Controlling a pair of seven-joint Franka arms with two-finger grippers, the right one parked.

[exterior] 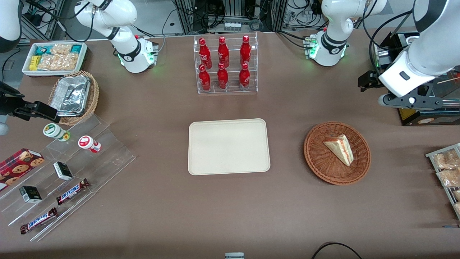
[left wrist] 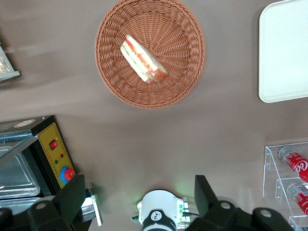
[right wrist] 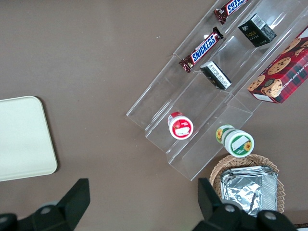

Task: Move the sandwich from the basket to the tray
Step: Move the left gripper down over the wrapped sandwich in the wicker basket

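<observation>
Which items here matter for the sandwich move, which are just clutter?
Job: sandwich in the basket; tray, bare; left hand, open, raised above the table, farther from the front camera than the basket.
Clutter: cola bottles; Snickers bars; foil containers.

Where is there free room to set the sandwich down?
The tray holds nothing. Bare table lies between it and the basket, where the sandwich sits. The stepped snack display is crowded. The tool, open, hangs above the table, farther from the front camera than the basket.
</observation>
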